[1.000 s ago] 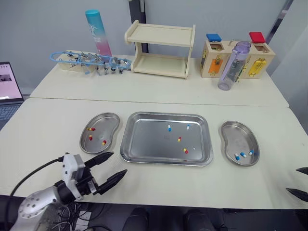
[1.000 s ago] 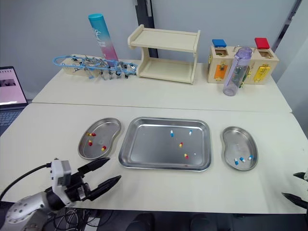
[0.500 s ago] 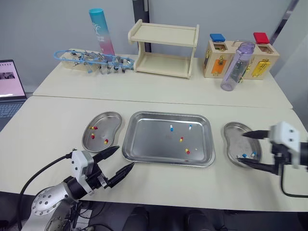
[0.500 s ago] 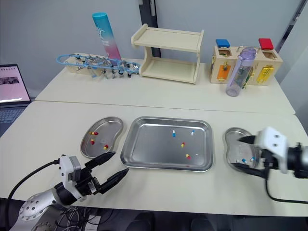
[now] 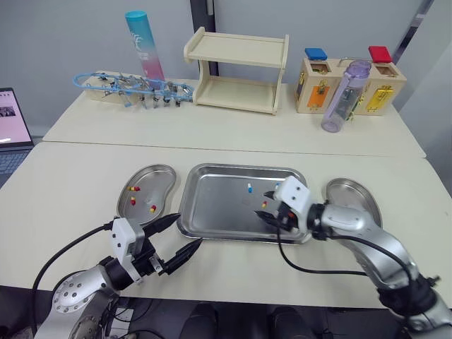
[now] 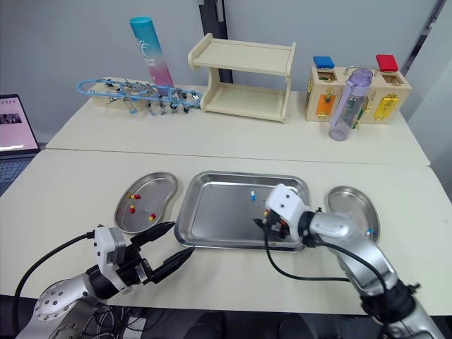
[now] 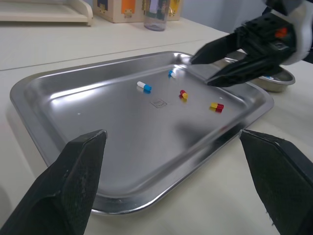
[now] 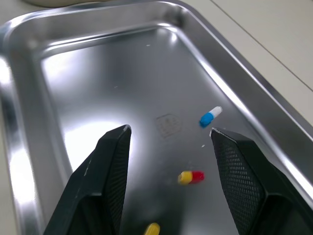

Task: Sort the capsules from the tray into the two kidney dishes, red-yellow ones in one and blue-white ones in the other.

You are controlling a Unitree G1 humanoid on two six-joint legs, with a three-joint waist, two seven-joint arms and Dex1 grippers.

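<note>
Bottle [image 5: 340,95], shelf [image 5: 236,74] behind tray [image 5: 215,208]

Cream tables [image 5: 212,141], grey wall [image 5: 63,35]

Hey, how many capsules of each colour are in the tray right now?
Blue-white capsules: 2
Red-yellow capsules: 2
Total in the tray: 4
</note>
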